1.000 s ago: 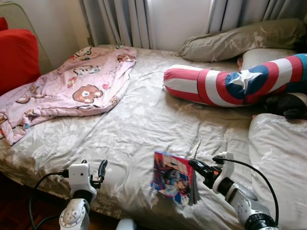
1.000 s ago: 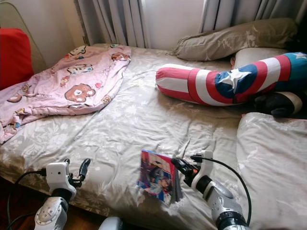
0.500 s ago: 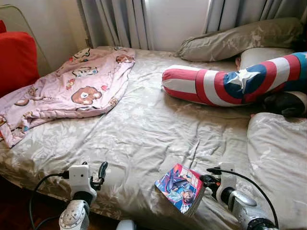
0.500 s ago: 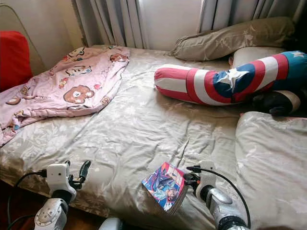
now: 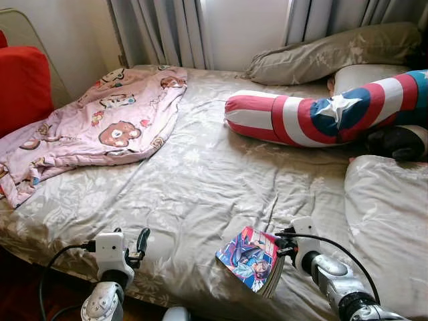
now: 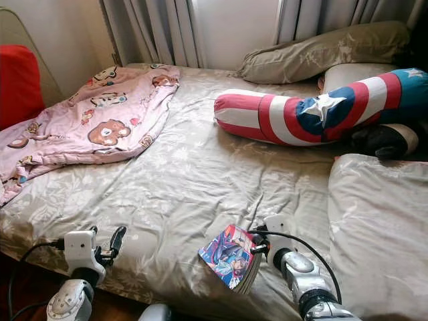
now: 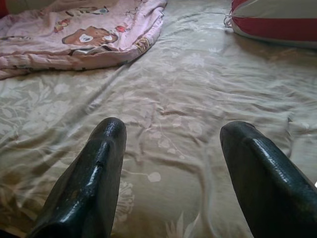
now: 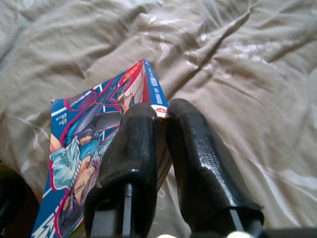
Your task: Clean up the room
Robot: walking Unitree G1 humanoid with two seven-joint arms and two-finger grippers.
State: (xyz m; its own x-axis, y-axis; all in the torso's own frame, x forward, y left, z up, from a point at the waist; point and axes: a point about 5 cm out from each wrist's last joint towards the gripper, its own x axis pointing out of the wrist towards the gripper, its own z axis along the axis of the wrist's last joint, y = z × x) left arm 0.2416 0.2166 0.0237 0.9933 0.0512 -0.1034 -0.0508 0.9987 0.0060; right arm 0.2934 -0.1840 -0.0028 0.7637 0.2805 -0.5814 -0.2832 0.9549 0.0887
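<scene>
The comic book has been swung down from upright a second ago and is now held cover-up above the olive sheet near the bed's front edge. It is pinched at one corner by the right gripper, whose black fingers are closed on its edge. The left gripper is held well over the sheet with fingers spread wide and nothing between them. A pink blanket and a striped bolster are seen further back.
</scene>
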